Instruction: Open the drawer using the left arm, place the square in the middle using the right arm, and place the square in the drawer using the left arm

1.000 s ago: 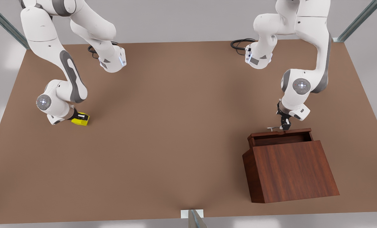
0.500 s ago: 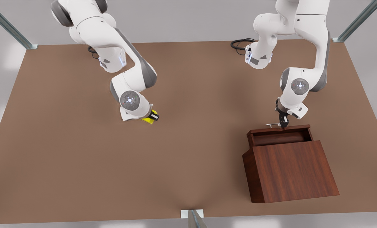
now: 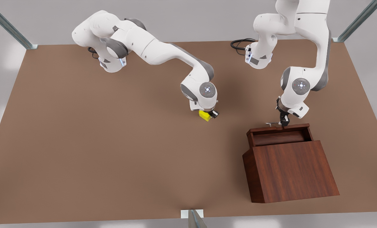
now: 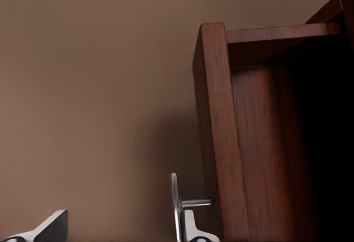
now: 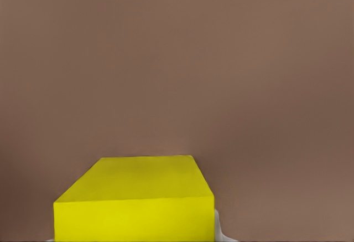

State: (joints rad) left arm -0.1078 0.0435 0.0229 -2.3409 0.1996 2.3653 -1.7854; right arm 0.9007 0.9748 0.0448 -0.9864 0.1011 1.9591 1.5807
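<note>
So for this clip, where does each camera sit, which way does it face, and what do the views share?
Front view: high off the arms, looking down at the table; both arms, the box and open drawer show.
Left wrist view: rides the left gripper at the handle, facing the drawer; a finger shows.
Right wrist view: rides the right gripper, facing the table past the square.
Shared: front and left wrist views show the drawer; front and right wrist views show the square.

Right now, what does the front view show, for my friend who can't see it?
The right gripper holds the yellow square low over the middle of the brown table. Toward the front view's right, the left gripper sits at the handle of the open drawer.
</note>
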